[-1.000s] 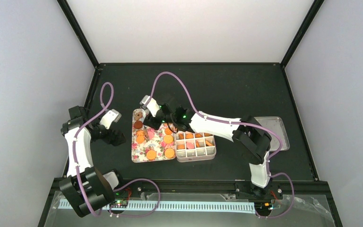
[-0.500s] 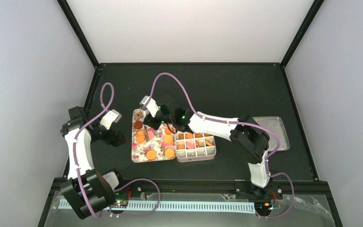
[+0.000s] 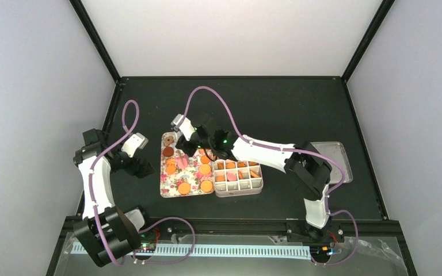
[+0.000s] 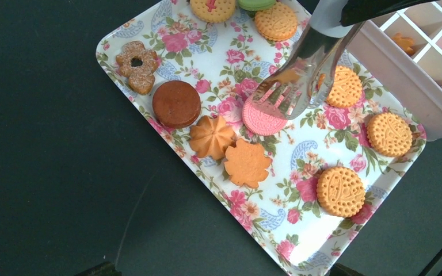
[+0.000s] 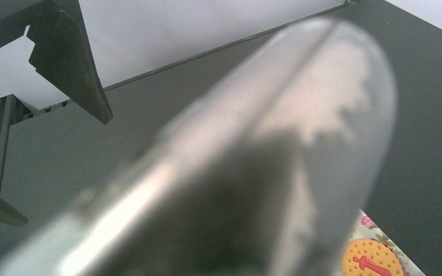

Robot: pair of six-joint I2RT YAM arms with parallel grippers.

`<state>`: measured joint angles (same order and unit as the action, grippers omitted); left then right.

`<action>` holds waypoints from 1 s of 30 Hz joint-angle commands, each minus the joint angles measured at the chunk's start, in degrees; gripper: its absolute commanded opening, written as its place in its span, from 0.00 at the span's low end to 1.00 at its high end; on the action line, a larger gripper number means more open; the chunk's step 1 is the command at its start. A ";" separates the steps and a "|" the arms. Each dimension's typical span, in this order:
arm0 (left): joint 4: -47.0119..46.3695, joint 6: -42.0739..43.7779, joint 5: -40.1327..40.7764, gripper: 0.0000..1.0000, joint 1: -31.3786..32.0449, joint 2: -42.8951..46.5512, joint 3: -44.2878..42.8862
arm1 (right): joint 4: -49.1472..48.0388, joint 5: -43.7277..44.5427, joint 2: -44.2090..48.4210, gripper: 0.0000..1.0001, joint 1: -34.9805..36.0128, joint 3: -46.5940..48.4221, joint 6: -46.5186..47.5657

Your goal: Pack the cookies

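The right gripper [image 3: 193,145] hangs over the far half of the flowered tray [image 4: 267,192], clenched on the handle of the metal tongs [image 4: 299,80]. The tongs slant down from the side of the white box [image 4: 417,100] toward the middle of the tray. Their toothed tips rest right over the pink cookie [image 4: 257,123] and cover its upper edge. Whether the blades are actually pinching it cannot be told.

The cookies [image 4: 339,191] lie loose and flat on the tray. Just beside the pink one, on the side away from the box, are an orange swirl [image 4: 211,137] and an orange leaf shape [image 4: 246,164]. A round brown cookie [image 4: 176,103] sits next to the swirl. A brown flower-shaped cookie [image 4: 136,64] with a dark centre lies near the tray's corner. Round golden ones are spread along the side nearest the box, and one lies partly under the tongs. In the top view, more orange and pink pieces sit in the compartments of the box, which stands touching the tray's right edge.

From the right wrist, the blurred tongs fill about half the frame. A golden cookie with a red mark [image 5: 372,259] shows at the bottom on a corner of the tray.

The left gripper [image 3: 144,168] sits over the black table [image 3: 288,109], near the tray's left edge. Its jaws are spread wide with nothing between them, and it is clear of every cookie.
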<state>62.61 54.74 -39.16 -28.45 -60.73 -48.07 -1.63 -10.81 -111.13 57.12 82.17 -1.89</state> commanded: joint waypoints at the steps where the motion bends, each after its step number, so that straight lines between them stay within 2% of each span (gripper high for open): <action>1: 0.98 1.77 -1.98 0.97 -0.39 0.17 -2.48 | -0.19 0.21 3.83 0.01 -0.36 0.92 0.01; 14: 0.84 1.96 -2.91 0.97 -0.46 -0.61 -2.40 | -0.61 1.72 7.78 0.01 0.05 -1.10 1.96; 18: 0.89 1.91 -2.90 0.97 -0.41 -0.46 -2.38 | -1.57 1.10 5.32 0.10 0.09 -0.11 2.07; 26: 1.05 1.51 -1.42 0.97 -0.42 0.32 -2.81 | -0.03 0.47 -0.74 0.16 0.26 5.18 3.60; 30: 1.20 1.70 -1.81 0.97 -0.40 0.34 -2.90 | -0.30 0.48 -1.31 0.30 0.33 5.28 3.41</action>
<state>62.65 55.33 -39.88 -28.45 -60.86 -48.62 0.05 -10.63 -112.12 57.19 85.19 0.69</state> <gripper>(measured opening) 0.973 0.238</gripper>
